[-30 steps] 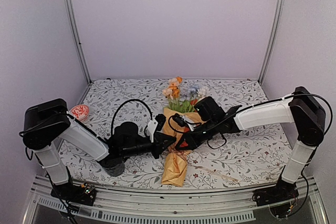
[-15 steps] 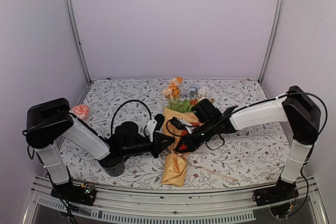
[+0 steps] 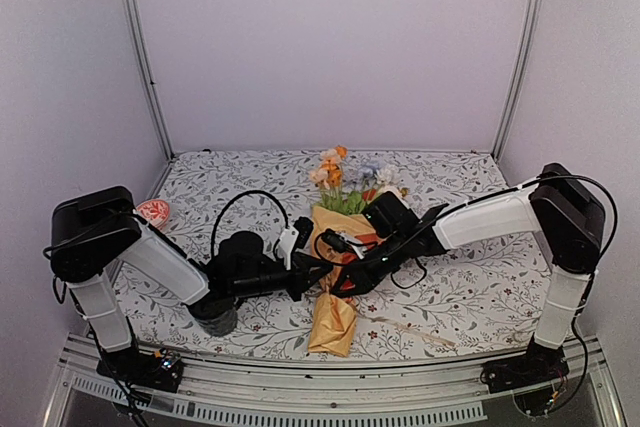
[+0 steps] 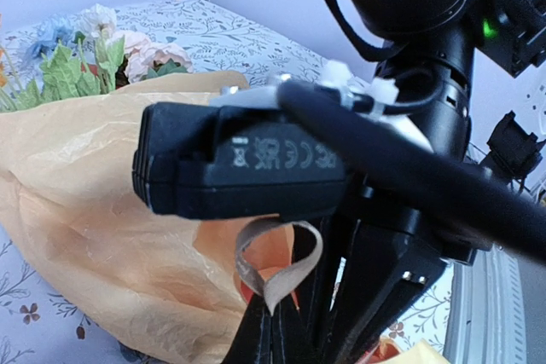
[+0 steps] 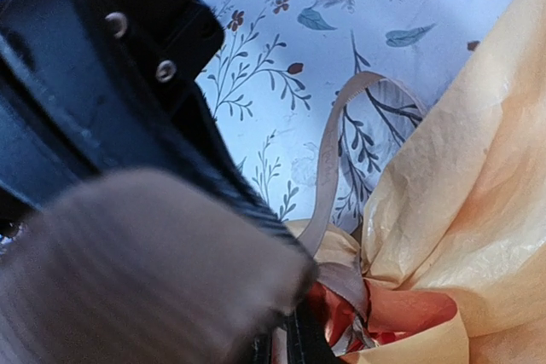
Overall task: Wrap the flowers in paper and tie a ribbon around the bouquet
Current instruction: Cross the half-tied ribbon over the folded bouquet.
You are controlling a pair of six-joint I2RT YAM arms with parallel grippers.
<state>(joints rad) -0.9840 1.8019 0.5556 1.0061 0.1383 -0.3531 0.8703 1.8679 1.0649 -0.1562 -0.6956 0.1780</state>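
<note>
The bouquet (image 3: 333, 322) lies on the worktop (image 3: 470, 297) with its heads pointing away from the arms. Both grippers meet at its pinched waist, probably for knotting. The left gripper (image 4: 271, 330) is clamped on a loop of flat, papery tan ribbon (image 4: 275, 263). Whether the right gripper (image 3: 347, 275) is parted I cannot tell. The paper (image 4: 94, 210) is crinkled matte mustard.

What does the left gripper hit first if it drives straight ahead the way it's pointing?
Likely the right gripper: the left gripper points across the bouquet's narrow waist straight at it, with only a ribbon loop between. Depth is unclear.
</note>
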